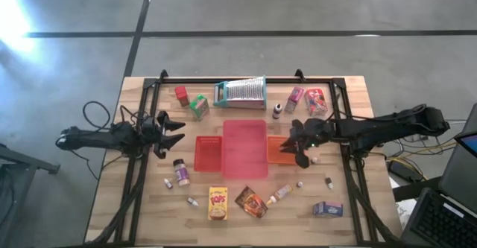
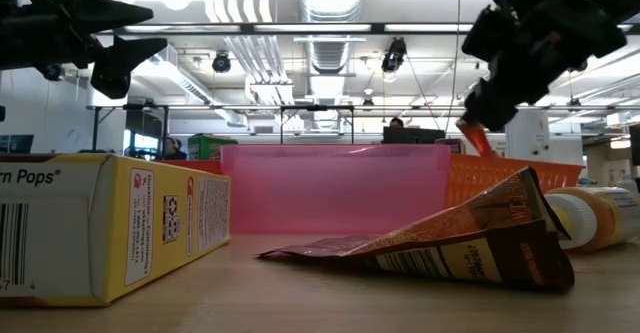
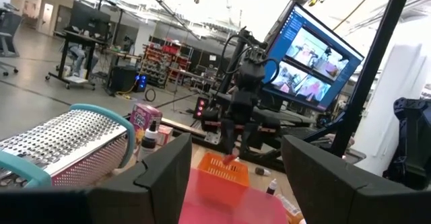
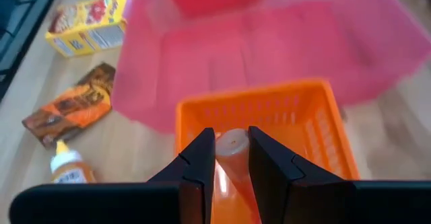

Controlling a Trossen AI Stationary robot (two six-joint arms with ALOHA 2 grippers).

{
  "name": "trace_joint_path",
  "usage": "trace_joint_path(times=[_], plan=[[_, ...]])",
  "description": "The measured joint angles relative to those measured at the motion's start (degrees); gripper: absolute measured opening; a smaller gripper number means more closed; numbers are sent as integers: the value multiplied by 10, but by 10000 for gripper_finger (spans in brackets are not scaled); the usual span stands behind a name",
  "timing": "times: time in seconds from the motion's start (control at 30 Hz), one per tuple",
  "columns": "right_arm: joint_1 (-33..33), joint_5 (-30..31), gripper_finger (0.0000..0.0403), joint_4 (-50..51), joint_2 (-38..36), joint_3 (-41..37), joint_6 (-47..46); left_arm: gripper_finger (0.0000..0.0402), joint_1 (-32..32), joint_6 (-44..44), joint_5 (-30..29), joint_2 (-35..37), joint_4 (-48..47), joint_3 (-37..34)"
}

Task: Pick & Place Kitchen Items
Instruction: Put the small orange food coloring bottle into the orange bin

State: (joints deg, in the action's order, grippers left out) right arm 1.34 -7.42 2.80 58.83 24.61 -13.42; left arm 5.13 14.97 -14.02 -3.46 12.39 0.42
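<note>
My right gripper hangs over the orange basket and is shut on a small orange-red, round-ended item. My left gripper is open in the air near the table's left side and touches nothing. On the table's near part lie the yellow Pops box, the brown packet, a small bottle, a spice jar and a blue-purple box. Red, green and pink boxes stand near the far edge. My right gripper pinches the small orange-red item between its two fingers; its rounded end shows between the fingertips. The fingers slant downward from the table's right. The item is lifted clear above the orange basket, and its lower end sticks out tilted below the fingers.
A pink tray sits mid-table between a red basket and the orange basket. The silver grater with teal frame lies at the far edge, with a red packet to its right. Black frame rails run along both table sides.
</note>
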Motion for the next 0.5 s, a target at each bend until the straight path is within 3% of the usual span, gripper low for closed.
trace_joint_path(times=[0.37, 0.5], plan=[[-3, 0, 66, 142, -40, 5, -56, 236, 0, 0, 0, 0, -1, 0], [-3, 0, 66, 141, -41, 4, -57, 236, 0, 0, 0, 0, -1, 0]])
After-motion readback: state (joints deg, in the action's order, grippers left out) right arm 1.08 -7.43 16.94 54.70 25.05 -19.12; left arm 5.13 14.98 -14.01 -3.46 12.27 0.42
